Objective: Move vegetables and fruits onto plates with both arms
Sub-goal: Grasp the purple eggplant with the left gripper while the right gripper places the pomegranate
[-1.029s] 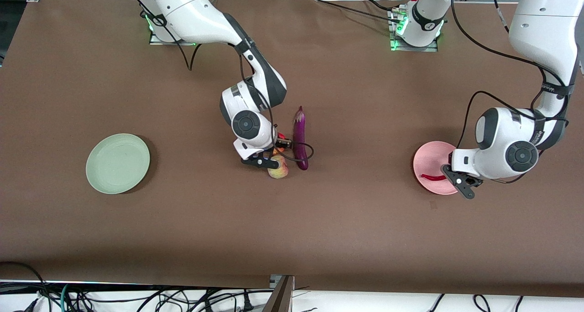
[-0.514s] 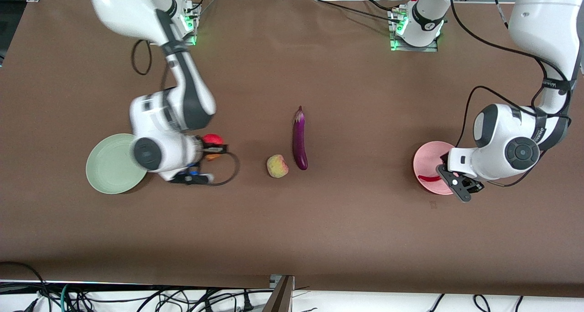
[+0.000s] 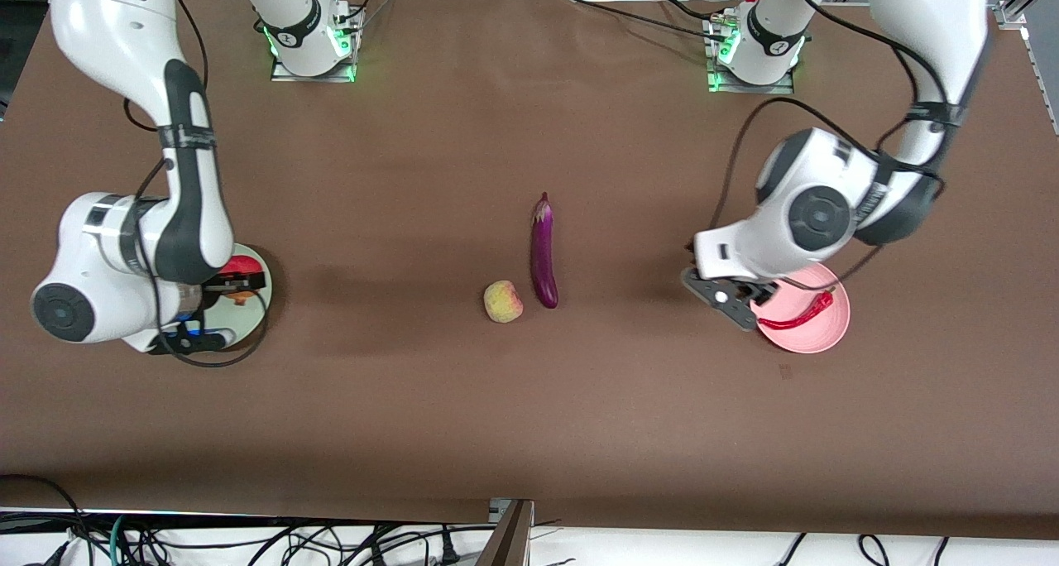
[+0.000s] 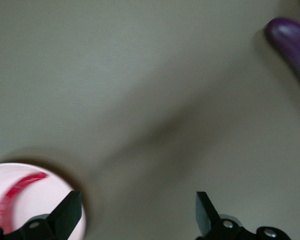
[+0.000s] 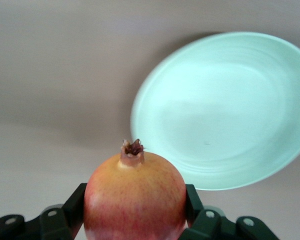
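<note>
Fruit, round, red with yellow patches [image 5: 135, 197], sits pinched in the right gripper [image 3: 236, 283] over the smooth pale green plate [image 5: 225, 107], lower left. Left gripper [image 3: 732, 301], fingers spread, hangs beside the pink plate [image 3: 815, 334] holding the curved chili [image 3: 798, 314]. Glossy eggplant [image 3: 543, 251] and pale fruit [image 3: 503, 301] lie mid-frame.

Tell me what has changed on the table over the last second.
The right gripper lifted the red fruit from beside the eggplant and carried it to the green plate, where it now holds it above the plate. The left gripper, open, swung off the pink plate toward the table's middle; the chili pepper lies on that plate. The eggplant and the yellow-green fruit stayed put.
</note>
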